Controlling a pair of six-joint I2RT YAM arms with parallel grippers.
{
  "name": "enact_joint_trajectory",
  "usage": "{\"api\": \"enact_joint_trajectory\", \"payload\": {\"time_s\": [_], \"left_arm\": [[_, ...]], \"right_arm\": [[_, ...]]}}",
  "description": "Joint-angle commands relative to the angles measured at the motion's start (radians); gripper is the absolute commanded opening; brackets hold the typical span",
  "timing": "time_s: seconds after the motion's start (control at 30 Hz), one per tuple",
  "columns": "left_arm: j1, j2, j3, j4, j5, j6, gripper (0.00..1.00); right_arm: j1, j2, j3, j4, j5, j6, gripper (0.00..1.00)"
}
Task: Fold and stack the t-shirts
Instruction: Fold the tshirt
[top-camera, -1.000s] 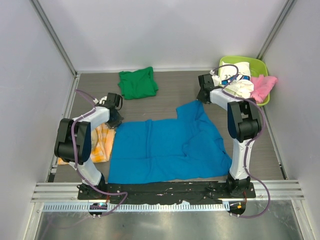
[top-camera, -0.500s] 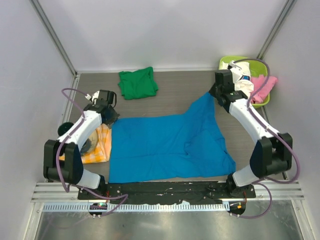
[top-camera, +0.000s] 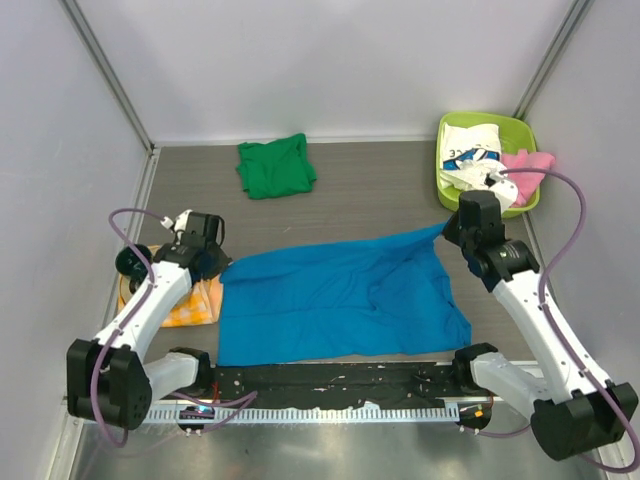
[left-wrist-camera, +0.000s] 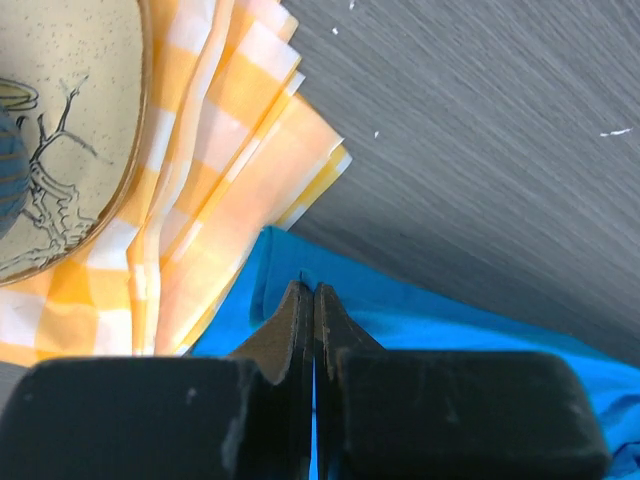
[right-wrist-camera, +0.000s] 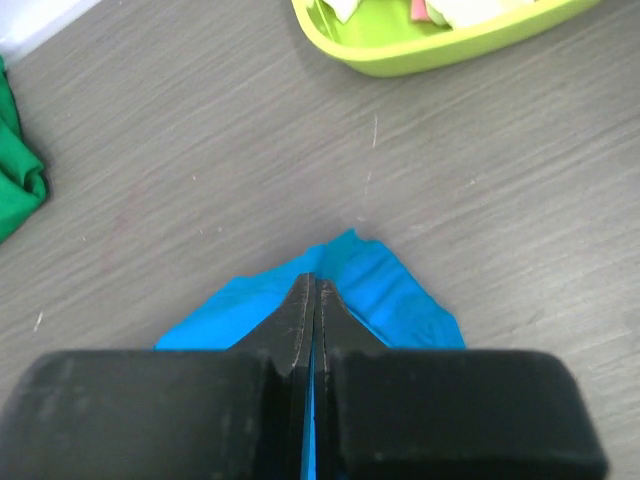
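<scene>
Lying spread across mid-table, the blue t-shirt (top-camera: 340, 300) is shallower than half a second ago. Its far edge has come nearer as both arms drew back, elbows now bent outward. The left gripper (left-wrist-camera: 308, 292) pinches its far left corner, just beside the checked cloth (top-camera: 190, 300). The right gripper (right-wrist-camera: 312, 283), pressed together, pinches the far right corner.
</scene>
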Motion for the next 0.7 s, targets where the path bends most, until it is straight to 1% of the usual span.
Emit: {"api": "enact_joint_trajectory", "payload": {"time_s": [0.0,0.1,0.2,0.23,0.37,0.5,0.67], "left_arm": [[-0.01,-0.109,-0.044,-0.029,-0.018,-0.006,0.0],[-0.01,-0.158,-0.071,-0.045,-0.029,-0.01,0.0],[-0.011,-0.189,-0.095,-0.055,-0.012,-0.023,0.0],[-0.011,-0.196,-0.103,-0.055,-0.003,-0.027,0.0],[-0.031,-0.239,-0.143,-0.06,0.001,-0.064,0.0],[-0.046,-0.269,-0.184,-0.078,-0.024,-0.101,0.0],[-0.05,-0.298,-0.233,-0.071,-0.042,-0.131,0.0]], "right_arm": [[0.028,-0.099,-0.06,-0.12,-0.021,0.033,0.01],[0.074,-0.16,-0.091,-0.187,-0.01,0.062,0.01],[0.16,-0.205,-0.108,-0.263,0.022,0.102,0.01],[0.207,-0.225,-0.108,-0.304,0.033,0.143,0.01],[0.299,-0.246,-0.122,-0.393,0.07,0.232,0.01],[0.368,-0.277,-0.135,-0.454,0.087,0.318,0.01],[0.407,-0.317,-0.171,-0.529,0.067,0.402,0.01]]}}
